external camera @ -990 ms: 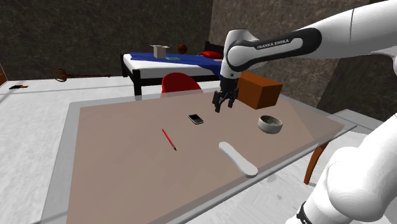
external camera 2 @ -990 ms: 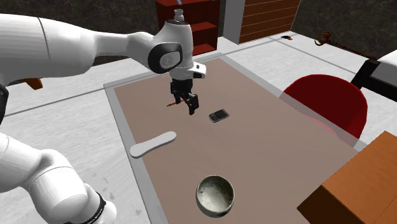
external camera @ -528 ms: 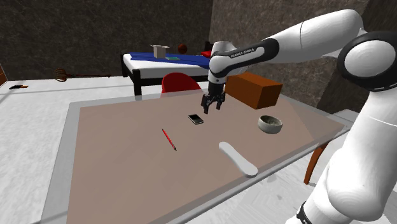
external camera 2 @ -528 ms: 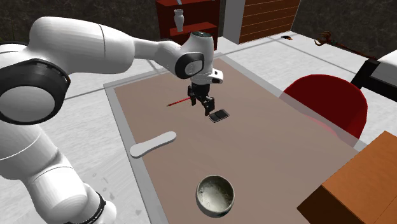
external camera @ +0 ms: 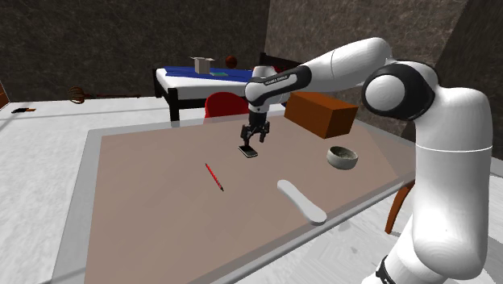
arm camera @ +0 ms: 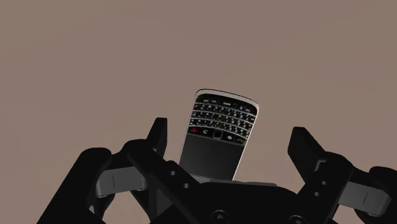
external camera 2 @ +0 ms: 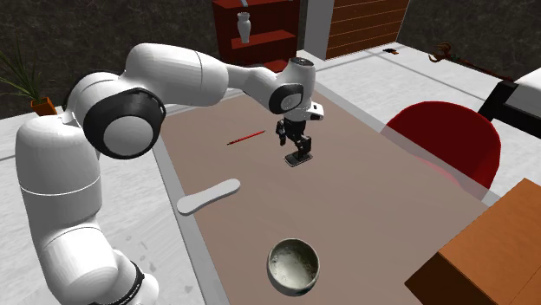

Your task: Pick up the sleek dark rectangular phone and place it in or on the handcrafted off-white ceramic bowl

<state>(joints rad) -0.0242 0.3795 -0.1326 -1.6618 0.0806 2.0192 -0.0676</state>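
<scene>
The dark rectangular phone with a small keypad (arm camera: 219, 133) lies flat and face up on the brown table with a pale grey rim (external camera: 89, 161), around its middle and somewhat toward the edge beside the red chair (external camera 2: 451, 143). It is not yet lifted.

The all-black two-finger gripper (arm camera: 229, 130) hangs straight above the phone, pointing down. That pose probably lets the fingers close across the phone's narrow width. The fingers stand wide apart, one on each long side of the phone. Bare table shows between each finger and the phone, so the claw holds nothing and touches nothing.

The off-white ceramic bowl (external camera: 342, 156) stands upright and empty, well apart from the phone, near the edge by the orange-brown box (external camera: 321, 113). A thin red pencil (external camera: 214, 176) and a flat white oblong piece (external camera: 301, 201) lie elsewhere on the table, clear of the likely path to the bowl.
</scene>
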